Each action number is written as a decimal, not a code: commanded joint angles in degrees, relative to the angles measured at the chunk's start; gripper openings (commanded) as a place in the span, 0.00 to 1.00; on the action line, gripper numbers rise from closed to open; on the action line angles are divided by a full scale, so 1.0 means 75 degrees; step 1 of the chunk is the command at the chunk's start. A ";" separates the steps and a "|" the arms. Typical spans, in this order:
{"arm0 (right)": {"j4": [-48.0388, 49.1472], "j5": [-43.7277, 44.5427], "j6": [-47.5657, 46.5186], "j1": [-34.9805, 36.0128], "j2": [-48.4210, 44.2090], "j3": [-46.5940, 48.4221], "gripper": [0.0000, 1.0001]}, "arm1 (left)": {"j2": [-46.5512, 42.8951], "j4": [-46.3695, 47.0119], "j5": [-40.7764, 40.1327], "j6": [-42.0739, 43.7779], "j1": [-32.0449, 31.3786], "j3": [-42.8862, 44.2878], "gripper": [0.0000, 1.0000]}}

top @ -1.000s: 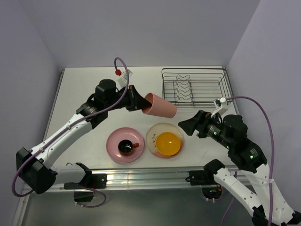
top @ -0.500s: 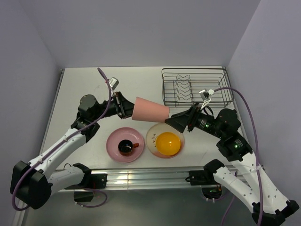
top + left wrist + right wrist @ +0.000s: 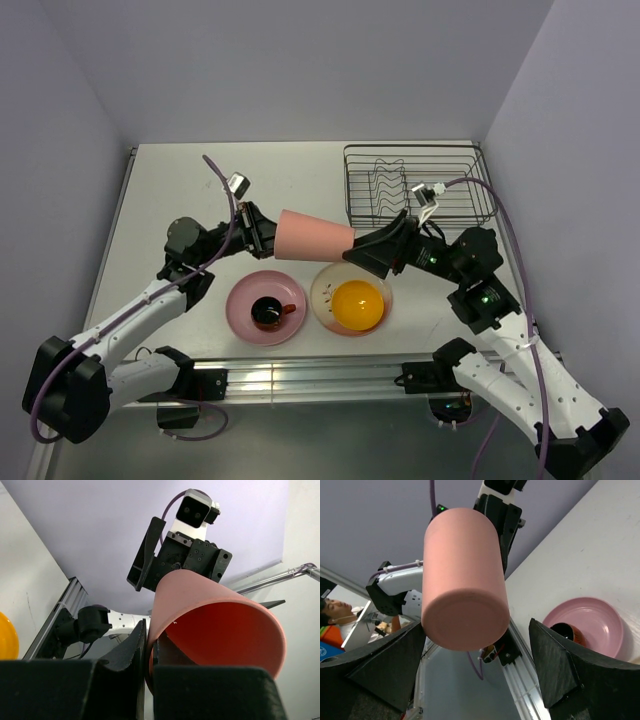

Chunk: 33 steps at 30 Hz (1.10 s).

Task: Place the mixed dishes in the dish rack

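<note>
The pink tumbler [image 3: 315, 238] hangs on its side above the table, mouth towards my left gripper [image 3: 270, 235], which is shut on its rim [image 3: 148, 655] with one finger inside. My right gripper [image 3: 358, 255] is open. Its fingers stand either side of the tumbler's closed base [image 3: 465, 612] without touching it. A small red-orange cup [image 3: 267, 312] sits on the pink plate [image 3: 243, 300]. The yellow bowl [image 3: 358, 304] rests on the cream plate [image 3: 322, 283]. The black wire dish rack [image 3: 415, 149] stands at the back right with nothing in it.
Both plates lie near the table's front edge, right under the two grippers. A metal rail [image 3: 300, 380] runs along the front of the table. Grey walls close in the left, back and right sides.
My left arm has swung the tumbler up and level, base pointing right. The right gripper has moved left until its open fingers flank the tumbler's base.
</note>
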 commanded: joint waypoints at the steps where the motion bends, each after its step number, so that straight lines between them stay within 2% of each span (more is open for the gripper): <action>1: 0.1063 0.0219 0.0244 0.0007 -0.0023 -0.0135 0.89 | -0.0212 0.1050 -0.0228 -0.0275 -0.0025 -0.0198 0.00; 10: 0.2621 0.0654 0.0829 0.0054 -0.0059 -0.0815 0.89 | -0.0493 0.2129 -0.1318 -0.0850 -0.0083 -0.1018 0.00; 19: 0.4427 0.0982 0.1076 0.0522 0.0269 -0.1448 0.89 | -0.0646 0.3007 -0.2830 -0.1366 -0.0552 -0.1757 0.00; 33: 0.4920 0.1580 0.0607 0.1026 0.0913 -0.1014 0.89 | -0.0459 0.2925 -0.3733 -0.1354 -0.1290 -0.1968 0.00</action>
